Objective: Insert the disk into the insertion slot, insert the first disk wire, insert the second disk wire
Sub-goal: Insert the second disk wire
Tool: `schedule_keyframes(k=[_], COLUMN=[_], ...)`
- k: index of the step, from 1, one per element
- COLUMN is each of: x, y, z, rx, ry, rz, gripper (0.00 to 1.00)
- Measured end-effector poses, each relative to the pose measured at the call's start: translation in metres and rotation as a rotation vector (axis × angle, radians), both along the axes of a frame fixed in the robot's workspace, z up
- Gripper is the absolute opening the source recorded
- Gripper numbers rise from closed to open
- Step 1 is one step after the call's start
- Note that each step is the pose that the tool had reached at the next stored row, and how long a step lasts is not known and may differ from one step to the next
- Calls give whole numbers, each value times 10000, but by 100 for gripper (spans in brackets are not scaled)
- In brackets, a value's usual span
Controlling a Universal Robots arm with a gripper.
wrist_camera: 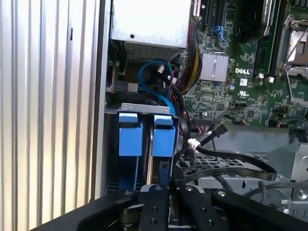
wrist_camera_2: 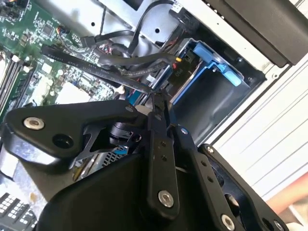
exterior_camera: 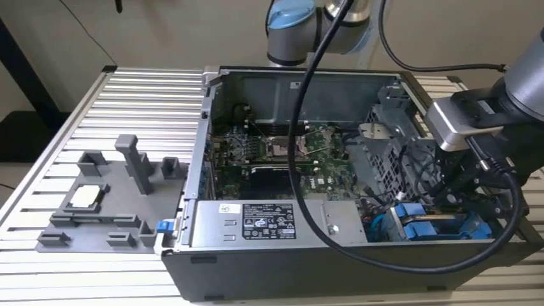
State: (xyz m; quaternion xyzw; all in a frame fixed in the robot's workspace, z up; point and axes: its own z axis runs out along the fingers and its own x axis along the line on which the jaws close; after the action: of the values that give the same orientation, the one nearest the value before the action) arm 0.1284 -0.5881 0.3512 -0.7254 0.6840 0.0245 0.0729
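We see the gripper lowered into the open computer case at the lower right of the exterior view, its fingers drawn nearly together at a black cable by the disk. The disk sits in the drive bay slot beside another blue-fronted carrier; the cable appears to be gripped.

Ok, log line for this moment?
gripper: at drive bay, closed on a cable end | disk: in slot | computer case: open
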Motion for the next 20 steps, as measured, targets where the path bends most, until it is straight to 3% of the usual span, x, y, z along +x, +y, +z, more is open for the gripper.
schedule_keyframes(k=[3, 7, 20], x=[4, 43, 45], y=[-1, -1, -1], z=[-23, -49, -136], rx=[2, 3, -57], ry=[0, 0, -2], rz=[-356, -439, -816], gripper=[16, 16, 16])
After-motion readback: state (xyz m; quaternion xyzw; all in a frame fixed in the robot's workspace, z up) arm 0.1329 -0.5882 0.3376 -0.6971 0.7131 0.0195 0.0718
